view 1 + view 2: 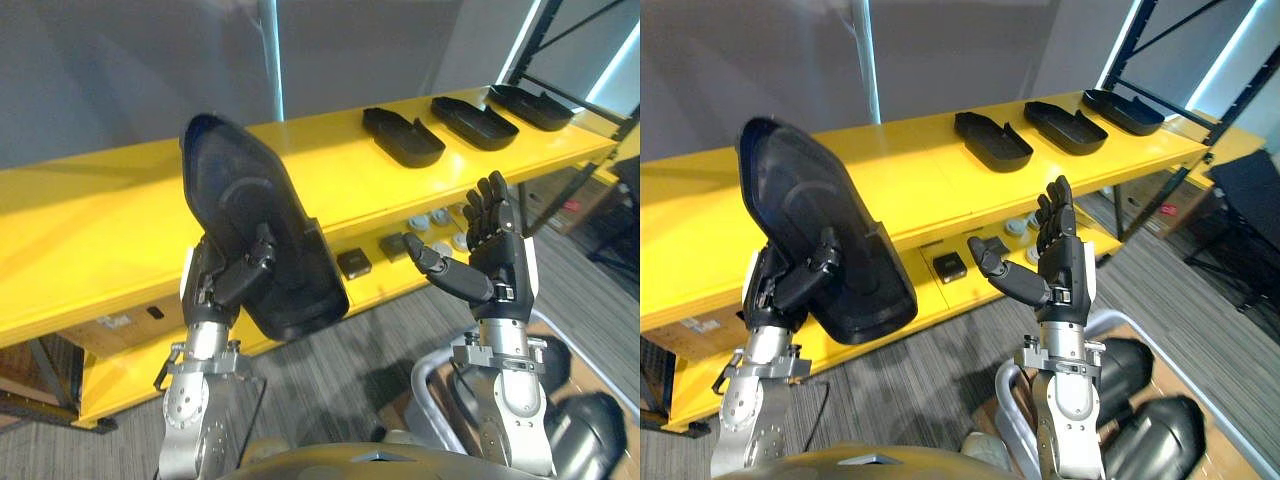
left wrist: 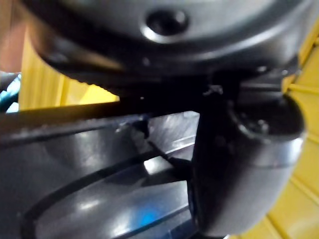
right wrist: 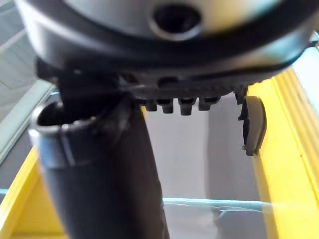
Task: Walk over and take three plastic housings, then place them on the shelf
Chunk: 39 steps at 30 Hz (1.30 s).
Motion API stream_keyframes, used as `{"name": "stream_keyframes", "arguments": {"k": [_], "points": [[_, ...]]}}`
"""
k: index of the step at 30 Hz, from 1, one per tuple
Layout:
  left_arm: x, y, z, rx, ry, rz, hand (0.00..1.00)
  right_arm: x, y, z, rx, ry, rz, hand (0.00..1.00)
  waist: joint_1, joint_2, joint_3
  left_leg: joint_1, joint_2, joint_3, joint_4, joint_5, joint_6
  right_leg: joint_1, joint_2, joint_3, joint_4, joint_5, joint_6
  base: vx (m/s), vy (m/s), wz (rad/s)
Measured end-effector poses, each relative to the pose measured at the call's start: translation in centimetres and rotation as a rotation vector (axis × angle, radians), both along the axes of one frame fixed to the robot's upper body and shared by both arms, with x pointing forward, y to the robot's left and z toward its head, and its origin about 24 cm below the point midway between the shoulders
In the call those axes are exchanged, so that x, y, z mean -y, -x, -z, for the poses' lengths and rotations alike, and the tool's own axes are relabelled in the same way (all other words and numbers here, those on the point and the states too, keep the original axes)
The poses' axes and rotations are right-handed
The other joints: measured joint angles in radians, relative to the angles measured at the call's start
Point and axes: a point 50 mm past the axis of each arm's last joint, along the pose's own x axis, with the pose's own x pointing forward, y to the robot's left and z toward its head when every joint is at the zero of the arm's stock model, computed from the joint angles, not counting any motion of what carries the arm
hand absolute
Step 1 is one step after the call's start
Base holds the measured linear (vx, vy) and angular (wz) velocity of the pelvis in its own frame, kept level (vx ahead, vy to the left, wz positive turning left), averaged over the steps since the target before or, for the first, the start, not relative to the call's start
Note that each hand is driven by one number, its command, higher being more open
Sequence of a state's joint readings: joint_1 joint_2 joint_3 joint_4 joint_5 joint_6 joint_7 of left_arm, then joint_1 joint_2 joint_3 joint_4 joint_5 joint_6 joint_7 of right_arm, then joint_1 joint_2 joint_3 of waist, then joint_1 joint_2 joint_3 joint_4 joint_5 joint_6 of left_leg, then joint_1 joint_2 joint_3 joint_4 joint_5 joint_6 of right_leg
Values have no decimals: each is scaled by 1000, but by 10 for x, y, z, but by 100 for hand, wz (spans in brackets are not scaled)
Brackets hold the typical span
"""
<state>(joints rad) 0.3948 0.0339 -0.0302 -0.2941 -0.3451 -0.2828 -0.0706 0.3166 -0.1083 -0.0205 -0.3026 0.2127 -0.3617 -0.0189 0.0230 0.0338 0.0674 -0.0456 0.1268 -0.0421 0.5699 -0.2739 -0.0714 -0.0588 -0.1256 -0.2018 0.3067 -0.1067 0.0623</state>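
My left hand [image 1: 232, 272] is shut on a large black plastic housing [image 1: 255, 220], held upright and tilted in front of the yellow shelf [image 1: 100, 230]; its thumb [image 2: 249, 164] presses on the housing's inner face [image 2: 99, 169]. Three more black housings lie in a row on the shelf's top at the far right: one [image 1: 402, 135], a second [image 1: 473, 122] and a third [image 1: 530, 106]. My right hand [image 1: 490, 250] is raised beside the shelf's front edge, open, fingers straight and thumb [image 3: 99, 179] out, holding nothing.
The shelf's lower level holds small dark and grey parts [image 1: 354, 263]. A metal-framed cart [image 1: 1140, 400] with dark rounded parts stands at the lower right. A dark rack upright [image 1: 1160, 170] rises at the shelf's right end. Grey carpet floor [image 1: 330, 370] lies below.
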Motion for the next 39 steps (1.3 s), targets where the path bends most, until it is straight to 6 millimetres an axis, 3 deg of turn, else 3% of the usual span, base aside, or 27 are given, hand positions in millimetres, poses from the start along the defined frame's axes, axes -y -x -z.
{"name": "stream_keyframes", "arguments": {"k": [1,2,3,5,6,7,8,9,10,11,12,14,17,21,27,33,39], "points": [[-1,-1,-1,5,1,-9,0,3,-2,-3,9,19,-11,100,5,21,13,-76,22,9,186,61,8,57,18,-13,-33,-10,-15,309,-211,29],[-3,-1,-1,5,-4,-22,0,4,-4,-5,21,30,-21,100,16,17,23,-143,44,19,318,105,-9,108,27,-13,-81,-21,-21,362,-212,12],[-4,-1,-1,1,-12,-31,0,4,-7,-9,38,41,-30,100,33,37,23,-187,86,52,369,83,-21,162,38,-15,-127,-21,-21,275,-119,-3],[-4,-1,-2,6,-43,-30,0,5,-9,-13,68,46,-24,100,43,45,17,-204,147,140,250,75,-17,217,36,-28,-176,-21,-21,237,-73,2],[-2,-2,-3,16,-45,-22,0,5,-9,-16,94,45,-23,100,45,45,16,-193,178,212,99,91,-4,247,25,-42,-197,-21,-21,177,9,8],[1,-4,-4,21,-42,-15,0,5,-9,-18,105,47,-19,100,43,44,16,-186,185,240,27,110,-4,257,19,-47,-202,-21,-20,235,65,9],[7,-8,-7,40,-50,9,0,7,-8,-20,123,56,-3,100,41,44,16,-171,189,285,-93,177,7,261,0,-59,-202,-24,-16,274,175,3],[14,-14,-13,71,-62,39,0,10,-7,-22,138,67,14,100,44,45,15,-159,179,318,-172,303,14,261,-20,-62,-189,-43,17,268,210,1],[17,-17,-15,86,-60,55,0,11,-7,-24,145,70,21,100,43,51,10,-155,174,320,-202,354,7,259,-25,-62,-179,-58,40,278,260,20],[22,-23,-20,103,-70,88,0,11,-7,-24,149,49,43,100,18,48,-8,-131,139,316,-258,306,-22,253,-46,-70,-162,-69,57,233,236,35],[23,-29,-24,115,-90,114,0,9,-8,-24,154,17,56,100,7,11,-9,-108,95,327,-325,316,-15,240,-83,-69,-142,-66,60,211,224,34],[19,-31,-24,101,-122,132,0,2,-12,-25,166,-20,43,100,2,-33,-11,-70,54,357,-389,330,-4,232,-120,-66,-134,-47,78,125,160,-5],[13,-32,-20,50,-161,169,0,-9,-11,-29,185,-57,11,100,-2,-64,-28,-12,25,383,-463,336,3,236,-142,-67,-135,-6,94,82,115,-14],[22,-45,-27,54,-165,221,0,-22,-12,-31,169,-62,-39,100,-9,-67,-38,20,8,410,-554,366,9,220,-147,-67,-137,29,100,21,70,-10],[38,-80,-55,98,-221,274,0,-33,-13,-22,79,-41,-120,100,-54,-62,-41,90,-4,485,-658,405,9,209,-148,-38,-161,55,106,-35,47,-33],[12,-142,-69,41,-258,122,0,-43,-10,-24,72,-3,-332,100,-120,-30,-55,94,15,551,-659,416,5,177,-135,-10,-186,56,106,-67,-10,-34],[-5,-169,-75,-29,-209,-12,0,-54,-7,-18,28,4,-486,100,-136,3,-55,64,47,577,-660,441,-8,142,-99,-13,-210,46,91,-84,-52,-15]]}}
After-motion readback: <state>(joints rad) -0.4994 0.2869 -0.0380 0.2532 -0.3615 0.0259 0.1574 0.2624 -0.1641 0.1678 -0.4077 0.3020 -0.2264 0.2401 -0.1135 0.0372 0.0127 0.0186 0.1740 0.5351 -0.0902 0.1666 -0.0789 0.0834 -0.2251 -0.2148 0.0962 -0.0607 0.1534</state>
